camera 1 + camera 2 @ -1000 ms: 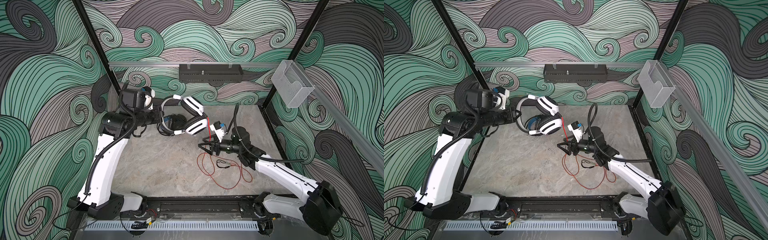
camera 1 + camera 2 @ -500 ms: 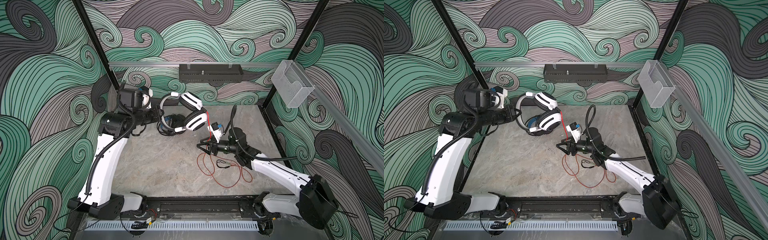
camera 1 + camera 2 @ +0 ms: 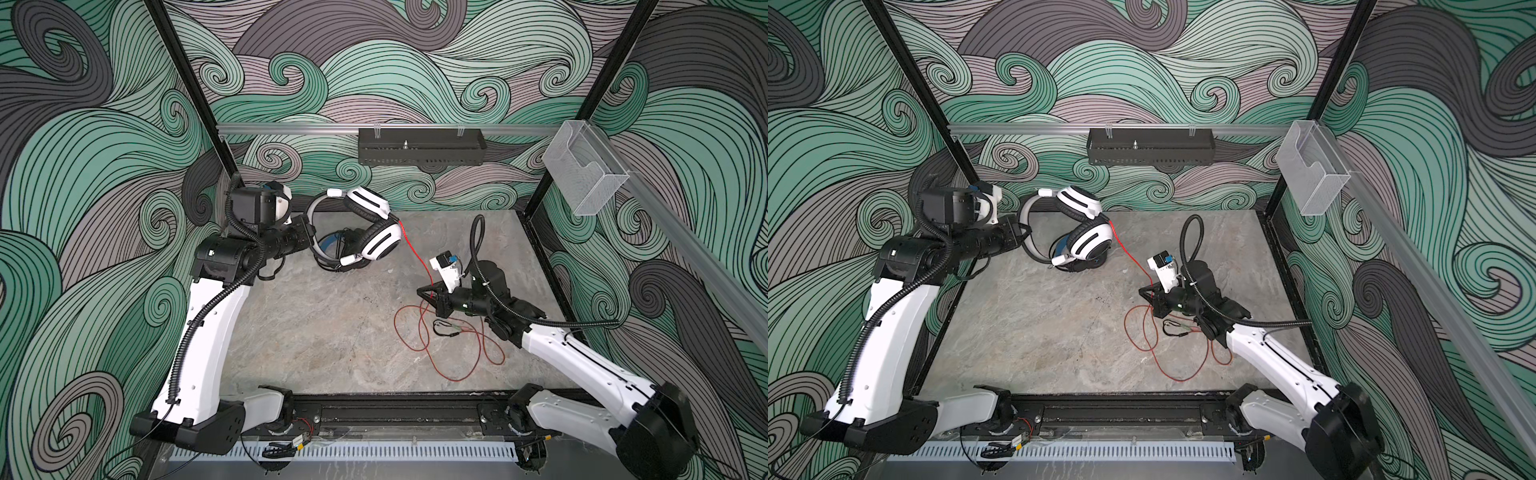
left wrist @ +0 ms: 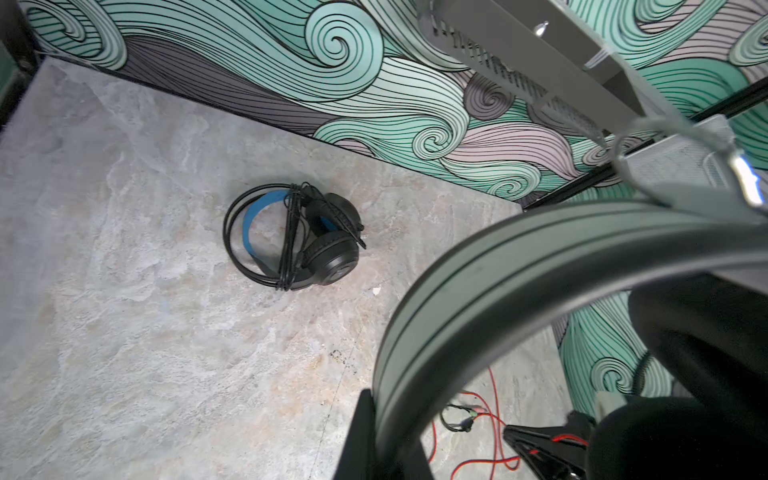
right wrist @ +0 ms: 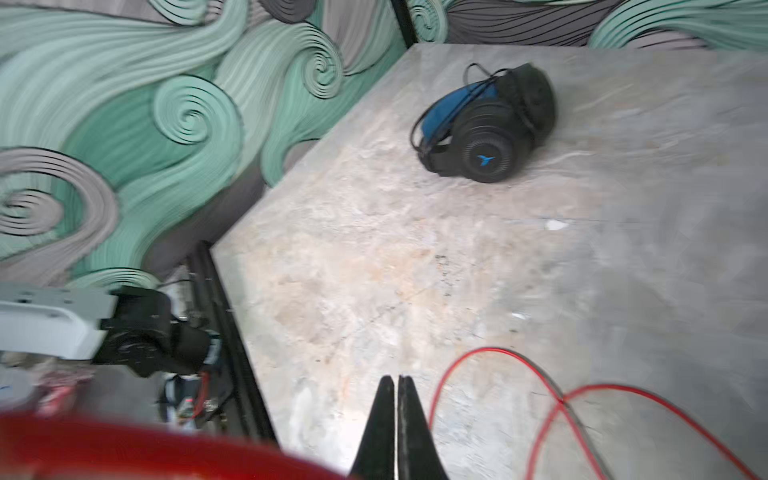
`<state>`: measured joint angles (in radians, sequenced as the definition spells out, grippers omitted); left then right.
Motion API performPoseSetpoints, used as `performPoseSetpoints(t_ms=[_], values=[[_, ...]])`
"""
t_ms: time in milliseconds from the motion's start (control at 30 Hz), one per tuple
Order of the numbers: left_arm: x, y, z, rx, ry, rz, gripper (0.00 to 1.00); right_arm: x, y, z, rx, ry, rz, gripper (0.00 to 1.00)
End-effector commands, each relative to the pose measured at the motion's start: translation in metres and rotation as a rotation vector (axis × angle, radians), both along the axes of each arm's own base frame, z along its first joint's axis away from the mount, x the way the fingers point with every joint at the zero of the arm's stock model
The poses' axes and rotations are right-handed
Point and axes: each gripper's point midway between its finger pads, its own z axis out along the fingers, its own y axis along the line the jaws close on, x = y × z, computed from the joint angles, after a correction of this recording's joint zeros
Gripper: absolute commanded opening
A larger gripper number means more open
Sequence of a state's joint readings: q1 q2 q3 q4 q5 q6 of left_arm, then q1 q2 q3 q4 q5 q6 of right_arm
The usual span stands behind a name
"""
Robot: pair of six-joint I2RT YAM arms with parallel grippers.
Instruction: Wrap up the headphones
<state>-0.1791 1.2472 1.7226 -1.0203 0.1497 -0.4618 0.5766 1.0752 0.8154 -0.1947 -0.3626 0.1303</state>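
Hanging over the grey marble-look table [image 3: 324, 332], the white-and-black over-ear headset [image 3: 380, 243] is pinched by its headband [image 3: 318, 203] in the left gripper [image 3: 311, 241], and the right gripper [image 3: 424, 291] is clamped on the thin red cable [image 3: 414, 253], pulled taut, likely for winding.

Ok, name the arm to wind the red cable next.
Right, probably: the right pincer is shut on the red cable, while the left pincer holds the white headset by its headband.

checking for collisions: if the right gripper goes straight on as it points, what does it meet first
Bare table lies ahead of the right gripper at first. The nearest thing to its line is the black headset, slightly off to one side; it may brush it or just pass, depth is unclear.
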Motion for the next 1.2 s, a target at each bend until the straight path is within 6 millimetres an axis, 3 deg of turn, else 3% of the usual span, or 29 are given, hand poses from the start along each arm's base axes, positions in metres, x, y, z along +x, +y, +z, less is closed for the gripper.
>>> performPoseSetpoints(t_ms=[0, 167, 300, 467, 633, 733, 867, 1167], values=[[0.004, 0.020, 0.017, 0.051, -0.095, 0.081, 0.00, 0.005, -0.060, -0.002, -0.349, -0.077, -0.137, 0.00], [0.004, 0.038, -0.011, 0.189, -0.058, 0.121, 0.00, 0.005, -0.099, 0.052, -0.588, -0.272, -0.191, 0.00], [0.003, 0.039, -0.031, 0.259, -0.027, 0.091, 0.00, -0.001, -0.097, 0.097, -0.770, -0.476, -0.120, 0.00], [0.001, 0.016, -0.047, 0.310, -0.006, -0.018, 0.00, -0.019, -0.044, 0.144, -0.911, -0.764, 0.084, 0.00], [-0.006, -0.028, -0.062, 0.401, 0.006, -0.176, 0.00, -0.028, 0.018, 0.173, -0.868, -0.829, 0.216, 0.00], [-0.011, -0.048, -0.073, 0.400, 0.016, -0.238, 0.00, -0.023, 0.046, 0.176, -0.830, -0.804, 0.253, 0.00], [-0.026, -0.075, -0.079, 0.414, -0.021, -0.364, 0.00, -0.016, 0.067, 0.162, -0.842, -0.766, 0.282, 0.00], [-0.067, -0.128, -0.084, 0.409, -0.141, -0.681, 0.00, -0.013, 0.068, 0.136, -0.880, -0.691, 0.289, 0.00]])
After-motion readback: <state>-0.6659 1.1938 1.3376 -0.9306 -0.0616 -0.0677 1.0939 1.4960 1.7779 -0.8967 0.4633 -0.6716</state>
